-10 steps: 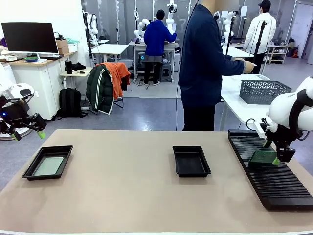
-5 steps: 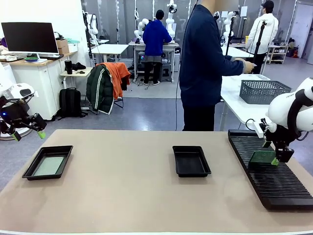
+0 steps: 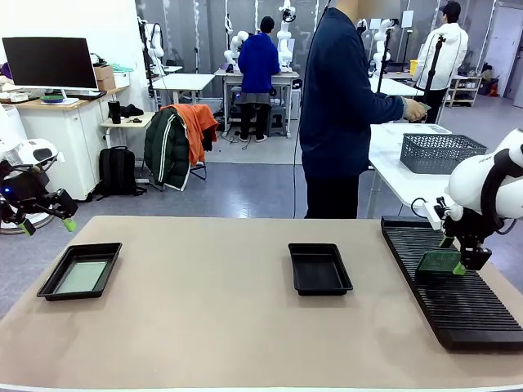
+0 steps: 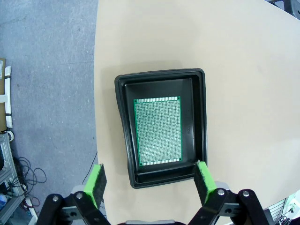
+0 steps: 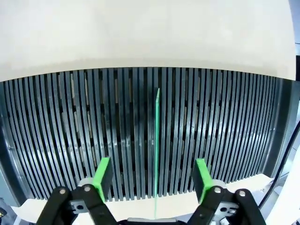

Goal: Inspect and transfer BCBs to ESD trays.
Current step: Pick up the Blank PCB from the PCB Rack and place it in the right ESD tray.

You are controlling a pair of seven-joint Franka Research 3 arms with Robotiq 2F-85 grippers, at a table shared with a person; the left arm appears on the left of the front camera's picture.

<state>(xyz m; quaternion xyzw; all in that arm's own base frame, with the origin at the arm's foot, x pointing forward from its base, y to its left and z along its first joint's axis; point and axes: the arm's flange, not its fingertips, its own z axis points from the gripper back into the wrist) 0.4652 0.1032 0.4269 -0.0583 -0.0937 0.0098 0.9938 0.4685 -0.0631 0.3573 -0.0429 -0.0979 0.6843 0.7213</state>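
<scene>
Green board [image 5: 156, 140] stands on edge in the black rack [image 5: 70, 131], midway between the right gripper [image 5: 152, 174] and its spread jaws, untouched. Left gripper [image 4: 150, 180] hangs wide open, well apart.

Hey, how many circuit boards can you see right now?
2. One board lies flat in the black tray on the left side; a second board stands on edge in the slotted rack, between the fingers of the right gripper. More may be hidden.
</scene>
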